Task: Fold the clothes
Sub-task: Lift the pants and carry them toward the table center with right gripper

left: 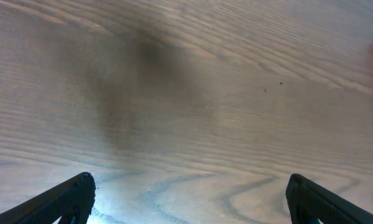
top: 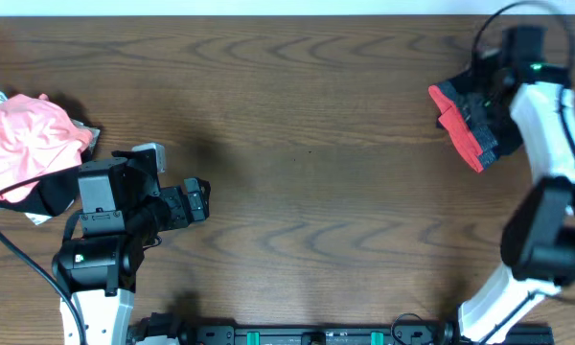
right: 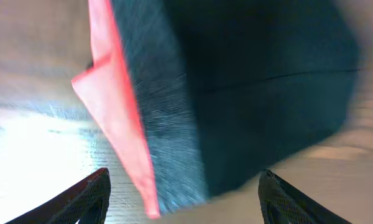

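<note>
Left pincer (top: 203, 199): near left, spread wide over the bare desk (top: 316, 144), holding nothing.
Pink garment (top: 24, 144): crumpled heap at the left edge, just beside the left arm.
Right pincer (right: 183, 180): far right, jaws apart over the bundle, pinching nothing.
Leggings (top: 465, 125): far right, folded into a compact black wad, with the coral-red edge facing left.
Handling: likely light, soft and stretchy. The layers may slide or spring open.
Hold: best pinched through all layers at the thicker banded edge.
</note>
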Robot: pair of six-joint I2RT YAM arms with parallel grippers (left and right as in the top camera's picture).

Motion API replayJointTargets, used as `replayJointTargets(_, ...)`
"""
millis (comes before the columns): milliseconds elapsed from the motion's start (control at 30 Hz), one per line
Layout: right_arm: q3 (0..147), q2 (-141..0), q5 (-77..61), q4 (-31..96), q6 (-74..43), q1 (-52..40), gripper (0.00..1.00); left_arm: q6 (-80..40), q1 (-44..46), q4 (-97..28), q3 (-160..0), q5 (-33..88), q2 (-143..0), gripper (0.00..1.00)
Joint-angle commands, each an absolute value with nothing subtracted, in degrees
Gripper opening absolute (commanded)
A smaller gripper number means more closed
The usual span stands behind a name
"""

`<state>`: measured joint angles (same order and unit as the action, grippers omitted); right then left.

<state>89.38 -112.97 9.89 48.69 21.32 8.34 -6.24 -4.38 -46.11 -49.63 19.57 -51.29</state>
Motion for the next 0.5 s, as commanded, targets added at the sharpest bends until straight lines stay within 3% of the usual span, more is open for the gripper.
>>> replayJointTargets(0, 89.1, -116.3, 9.7, 48.3, 23.2, 7.1, 0.75, -6.8, -4.1, -46.2, -50.8, 20.4, -51.2, 0.98)
replayJointTargets(467, 89.1, -121.5, 20.1, 45.2, 16.8, 6.7, 0.63, -6.8, -4.1, -46.2, -50.8, 20.4, -51.2, 0.98)
